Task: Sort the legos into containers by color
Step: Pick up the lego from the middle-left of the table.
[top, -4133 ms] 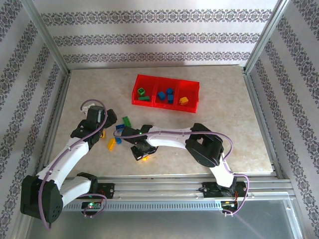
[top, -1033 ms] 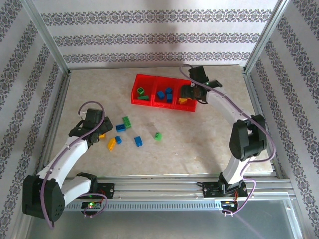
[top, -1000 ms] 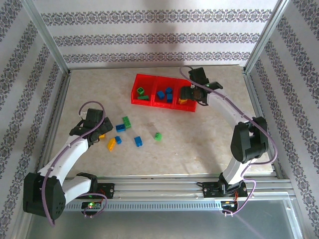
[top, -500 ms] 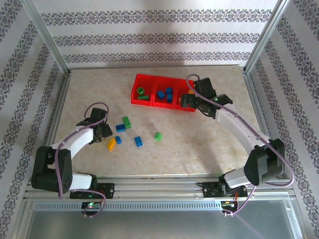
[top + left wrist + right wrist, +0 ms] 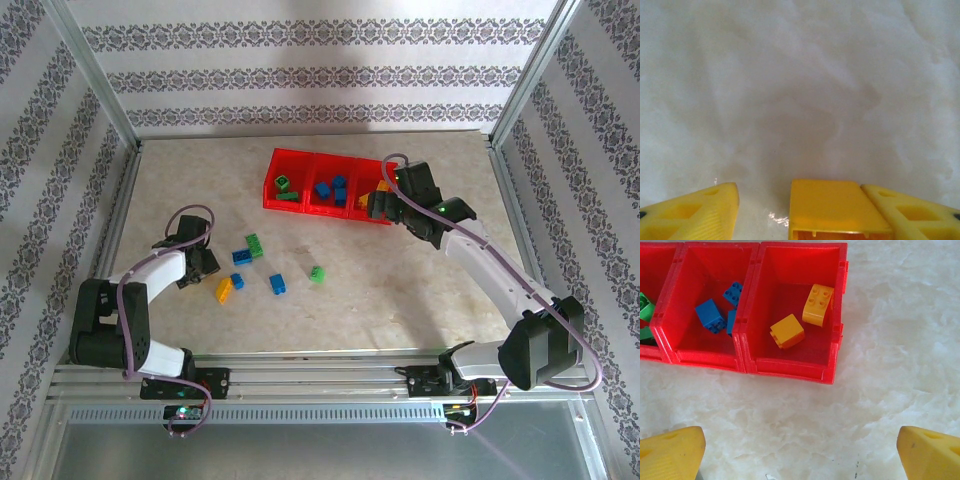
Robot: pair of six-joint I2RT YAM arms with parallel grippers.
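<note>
Right wrist view: the red tray (image 5: 790, 371) is cut by the left edge; of its leftmost compartment (image 5: 655, 262) I see a strip, and the green brick (image 5: 644, 304) there is cropped. Top view: my right end effector (image 5: 383, 206) covers part of the tray's right compartment (image 5: 370, 174). Left wrist view: the yellow brick (image 5: 837, 207) is cut by the bottom edge.

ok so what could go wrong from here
1. The yellow brick sits off-centre in the left gripper, against one finger with a gap to the other; closing may twist it or let it slip.
2. The open right gripper hangs close to the red tray; a low move could nudge it.
</note>
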